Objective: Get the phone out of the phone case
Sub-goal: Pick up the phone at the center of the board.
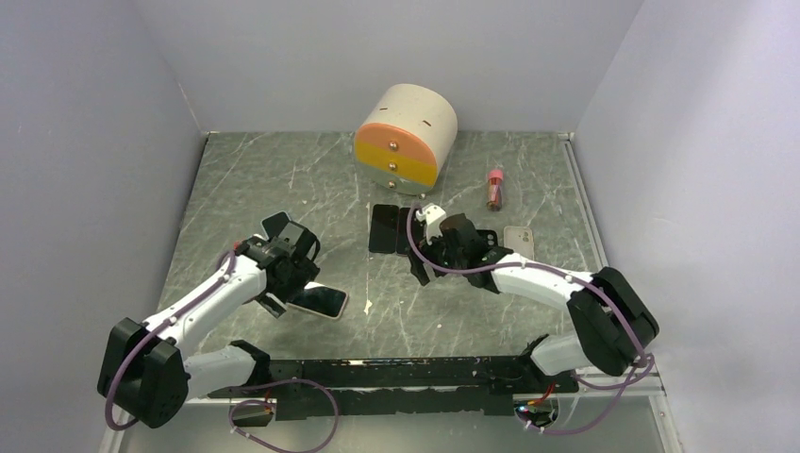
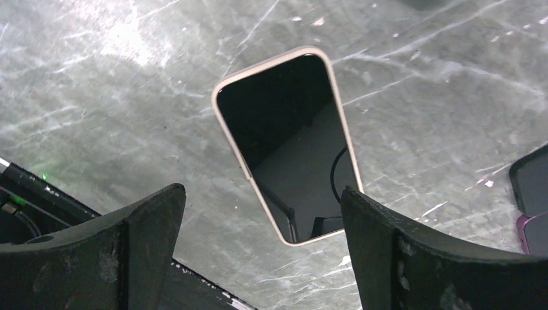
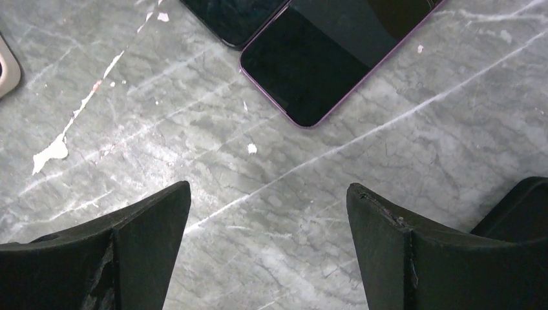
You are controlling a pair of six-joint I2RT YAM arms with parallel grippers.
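A dark-screened phone [image 2: 287, 142] with a beige border lies screen up on the marble table, seen also in the top view as the phone [image 1: 321, 300]. I cannot tell whether that border is a case. My left gripper [image 2: 262, 190] hovers open over its near end, touching nothing, shown from above as the left gripper [image 1: 294, 278]. A beige phone case [image 1: 519, 242] lies at the right, and its corner is the case [image 3: 5, 71]. My right gripper [image 3: 268, 188] stands open over bare table, empty, and in the top view the right gripper [image 1: 425, 247] is mid-table.
Two dark phones lie side by side just beyond the right gripper, a purple-edged phone [image 3: 329, 58] and a black phone [image 3: 232, 16]. A round drawer unit [image 1: 406, 137] with orange and yellow fronts stands at the back. A small bottle [image 1: 494, 189] lies to its right. Walls enclose three sides.
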